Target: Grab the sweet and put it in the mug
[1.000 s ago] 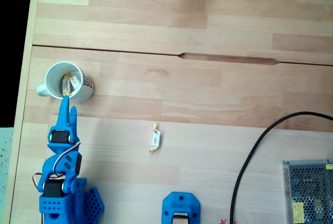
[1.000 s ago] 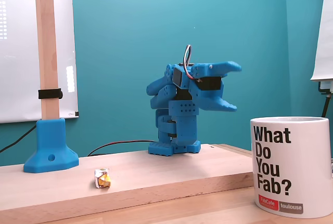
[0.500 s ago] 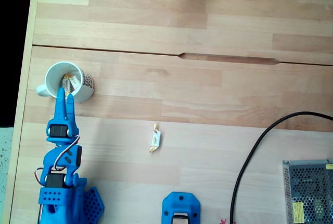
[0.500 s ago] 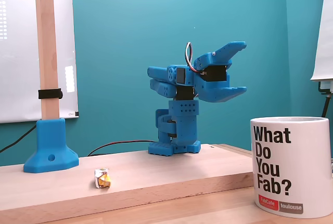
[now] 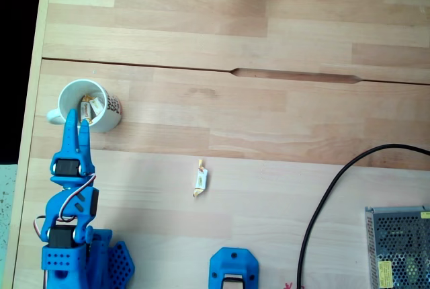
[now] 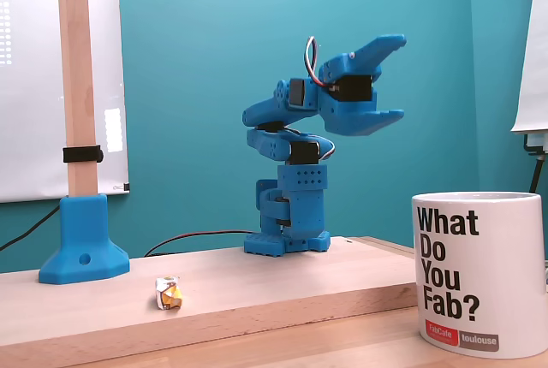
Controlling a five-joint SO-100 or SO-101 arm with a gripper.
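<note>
One mug (image 5: 84, 106) held two sweets; one sweet (image 5: 200, 179) lay on the wooden table (image 5: 269, 121), at the mug's four o'clock. The gripper (image 6: 396, 77) was released, empty, before a teal wall (image 6: 214, 43).

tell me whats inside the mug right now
In the top-down fixed view, the mug holds wrapped sweets, at least two. The open gripper overlaps its near rim, hiding part of the inside, so the exact count is unclear.

Gripper (image 5: 76, 119) over mug (image 5: 67, 98), sweets inside
</note>
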